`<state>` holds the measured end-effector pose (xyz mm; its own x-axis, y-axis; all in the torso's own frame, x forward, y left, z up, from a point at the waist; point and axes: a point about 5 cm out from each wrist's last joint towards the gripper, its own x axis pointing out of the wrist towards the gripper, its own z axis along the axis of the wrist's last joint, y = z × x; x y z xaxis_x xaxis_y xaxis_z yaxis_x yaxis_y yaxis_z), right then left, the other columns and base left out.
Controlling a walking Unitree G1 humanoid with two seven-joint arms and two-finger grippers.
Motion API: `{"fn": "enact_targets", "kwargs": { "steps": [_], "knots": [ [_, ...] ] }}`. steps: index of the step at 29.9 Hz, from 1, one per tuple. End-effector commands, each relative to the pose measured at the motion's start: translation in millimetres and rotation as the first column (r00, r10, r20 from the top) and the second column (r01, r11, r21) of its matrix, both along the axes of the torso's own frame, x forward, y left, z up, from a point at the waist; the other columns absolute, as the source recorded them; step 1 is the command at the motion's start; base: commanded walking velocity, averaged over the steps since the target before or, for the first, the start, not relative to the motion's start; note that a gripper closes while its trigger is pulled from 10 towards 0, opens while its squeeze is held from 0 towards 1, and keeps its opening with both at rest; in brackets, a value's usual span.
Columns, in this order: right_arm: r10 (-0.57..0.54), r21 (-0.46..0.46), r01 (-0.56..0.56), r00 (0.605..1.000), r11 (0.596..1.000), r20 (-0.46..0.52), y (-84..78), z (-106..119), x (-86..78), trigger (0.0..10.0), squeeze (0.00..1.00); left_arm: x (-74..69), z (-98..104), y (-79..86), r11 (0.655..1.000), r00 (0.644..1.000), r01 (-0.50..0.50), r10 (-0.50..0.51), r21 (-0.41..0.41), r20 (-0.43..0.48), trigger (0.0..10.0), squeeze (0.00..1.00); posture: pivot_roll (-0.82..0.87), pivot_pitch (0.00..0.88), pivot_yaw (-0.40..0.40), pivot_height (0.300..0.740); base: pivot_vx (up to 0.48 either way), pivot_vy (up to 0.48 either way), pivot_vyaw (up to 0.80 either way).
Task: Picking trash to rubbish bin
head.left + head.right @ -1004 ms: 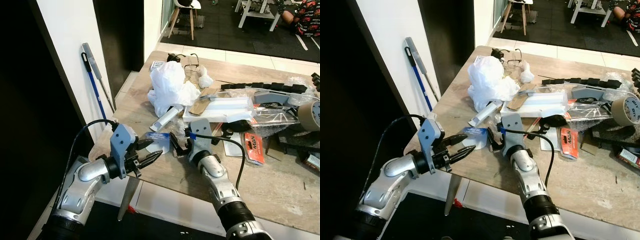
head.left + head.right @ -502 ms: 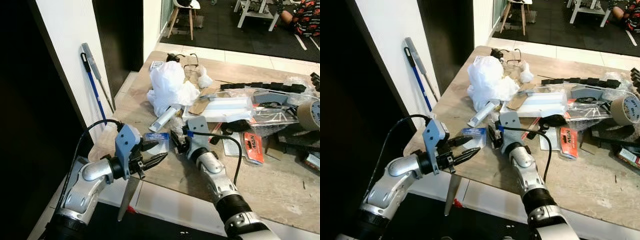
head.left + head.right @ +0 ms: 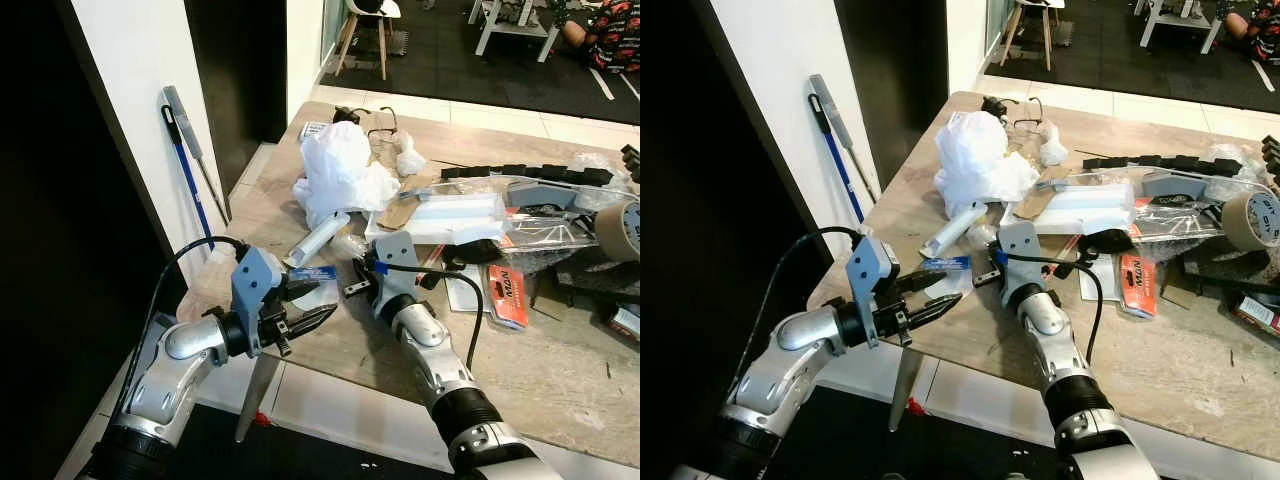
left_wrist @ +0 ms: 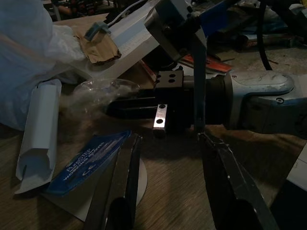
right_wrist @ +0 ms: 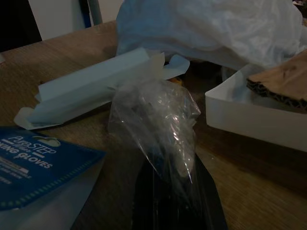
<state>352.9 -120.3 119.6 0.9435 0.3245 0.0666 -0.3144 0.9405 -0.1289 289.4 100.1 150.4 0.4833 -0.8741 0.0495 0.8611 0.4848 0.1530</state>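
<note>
"What's the right gripper (image 3: 352, 289) doing over there?"

"It's reaching in just beside the white plastic bag (image 3: 338, 170), low over the tabletop (image 3: 560, 380). The fingers are closing on a crumpled clear wrapper (image 5: 156, 120), and from the wrist camera the film is bunching up right over the tips."

"So it's holding the trash?"

"Looks that way to me. The wrapper is sitting between the bag and the blue glove packet (image 3: 312, 273), with a rolled white paper tube (image 3: 318, 239) lying against the bag's near side."

"And the left one?"

"The left gripper (image 3: 303, 308) is hovering on the near side of the bag, at the table's edge, fingers spread wide and holding nothing, pointing at the glove packet."

"How should it go about this?"

"I'd say the right one is needing a firm pinch before it lifts, since thin film like that is slipping out easily. Lifting straight up would keep it from dragging the paper tube or the white tray (image 3: 455, 215) on the bag's right side. The left arm is sitting close, so pulling back slowly would avoid the two knocking together."

"Where's the bin?"

"I'm not seeing one from here, so it's probably going to have to turn and look."
</note>
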Motion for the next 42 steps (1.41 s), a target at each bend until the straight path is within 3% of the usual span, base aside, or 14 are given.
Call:
{"fn": "enact_targets", "kwargs": {
  "steps": [1, 10, 15, 19, 25, 28, 29, 32, 33, 34, 35, 37, 39, 42],
  "knots": [
    [-0.005, 0.012, 0.004, 1.0, 1.0, 0.021, 0.0, 1.8, -3.0, 0.0, 0.0, -1.9, -2.9, -2.1, 1.0, 1.0, 0.018, -0.017, 0.004, -0.017, 10.0, 0.0, -0.05, 0.127, 0.042, 0.74, 0.0, 0.0, 0.0],
    [-0.047, 0.043, 0.043, 0.994, 0.998, 0.097, -2.4, 12.8, -18.6, 0.0, 0.0, -3.6, -1.0, -4.4, 1.0, 1.0, 0.024, -0.024, -0.012, -0.018, 10.0, 0.0, -0.06, 0.132, 0.042, 0.74, 0.0, 0.0, 0.0],
    [-0.068, 0.07, 0.057, 0.983, 0.996, 0.169, -6.4, 23.7, -44.5, 0.0, 0.0, -9.2, 2.4, -4.0, 0.998, 0.999, 0.018, -0.02, -0.053, -0.029, 10.0, 0.0, -0.06, 0.136, 0.04, 0.74, 0.0, 0.0, 0.0],
    [-0.134, 0.097, 0.109, 0.939, 0.989, 0.315, -12.1, 54.7, -68.3, 0.0, 0.0, -13.3, 6.5, -2.2, 0.997, 0.999, 0.02, -0.022, -0.074, -0.031, 10.0, 0.0, -0.08, 0.142, 0.038, 0.74, 0.0, 0.0, 0.0],
    [-0.17, 0.078, 0.151, 0.891, 0.986, 0.422, -17.8, 78.8, -85.6, 0.0, 0.0, -16.2, 8.7, -4.9, 0.996, 0.999, 0.027, -0.03, -0.086, -0.032, 10.0, 0.0, -0.08, 0.146, 0.039, 0.74, 0.0, 0.0, 0.0],
    [-0.202, 0.098, 0.177, 0.865, 0.979, 0.46, -22.5, 90.8, -91.4, 0.0, 0.0, -16.2, 12.1, -4.2, 0.994, 1.0, -0.005, 0.003, -0.105, -0.021, 10.0, 0.0, -0.08, 0.146, 0.038, 0.74, 0.0, 0.0, 0.0],
    [-0.219, 0.109, 0.19, 0.857, 0.976, 0.466, -24.5, 93.5, -92.6, 0.0, 0.0, -11.3, 14.2, -0.9, 0.989, 0.997, -0.077, 0.077, -0.123, -0.008, 10.0, 0.0, -0.08, 0.147, 0.038, 0.74, 0.0, 0.0, 0.0],
    [-0.257, 0.131, 0.221, 0.853, 0.966, 0.454, -28.2, 94.9, -95.1, 0.0, 0.0, 0.5, 19.8, 9.6, 0.946, 0.962, -0.268, 0.273, -0.185, 0.005, 10.0, 0.0, -0.08, 0.147, 0.037, 0.74, 0.0, 0.0, 0.0],
    [-0.267, 0.131, 0.233, 0.857, 0.964, 0.441, -29.4, 92.6, -95.1, 0.0, 0.0, 5.9, 19.7, 14.7, 0.915, 0.931, -0.359, 0.364, -0.185, -0.009, 10.0, 0.0, -0.08, 0.149, 0.036, 0.74, 0.0, 0.0, 0.0],
    [-0.267, 0.131, 0.233, 0.857, 0.964, 0.441, -29.4, 92.6, -95.1, 0.0, 0.0, 5.9, 19.7, 14.7, 0.915, 0.931, -0.359, 0.364, -0.185, -0.009, 10.0, 0.0, -0.08, 0.149, 0.036, 0.74, 0.0, 0.0, 0.0],
    [-0.274, 0.13, 0.242, 0.864, 0.962, 0.421, -30.1, 89.5, -94.4, 0.0, 0.0, 11.1, 19.1, 20.5, 0.872, 0.893, -0.448, 0.448, -0.196, -0.049, 10.0, 0.0, -0.08, 0.15, 0.035, 0.74, 0.0, 0.0, 0.0],
    [-0.288, 0.095, 0.273, 0.884, 0.957, 0.368, -31.1, 80.6, -90.2, 0.0, 0.0, 15.0, 20.6, 31.1, 0.786, 0.804, -0.588, 0.593, -0.191, -0.033, 10.0, 0.0, -0.08, 0.158, 0.026, 0.74, 0.0, 0.0, 0.0],
    [-0.298, 0.069, 0.294, 0.883, 0.953, 0.361, -31.6, 77.9, -87.6, 1.5, 0.0, 13.9, 17.9, 36.7, 0.731, 0.744, -0.66, 0.668, -0.173, -0.011, 10.0, 0.0, -0.08, 0.161, 0.023, 0.74, 0.0, 0.0, 0.0],
    [-0.272, 0.03, 0.285, 0.873, 0.958, 0.404, -29.5, 82.6, -86.6, 2.5, 0.0, 10.5, 13.4, 38.9, 0.715, 0.723, -0.682, 0.691, -0.153, 0.001, 10.0, 0.0, -0.08, 0.166, 0.012, 0.74, 0.0, 0.0, 0.0]
  ]
}}
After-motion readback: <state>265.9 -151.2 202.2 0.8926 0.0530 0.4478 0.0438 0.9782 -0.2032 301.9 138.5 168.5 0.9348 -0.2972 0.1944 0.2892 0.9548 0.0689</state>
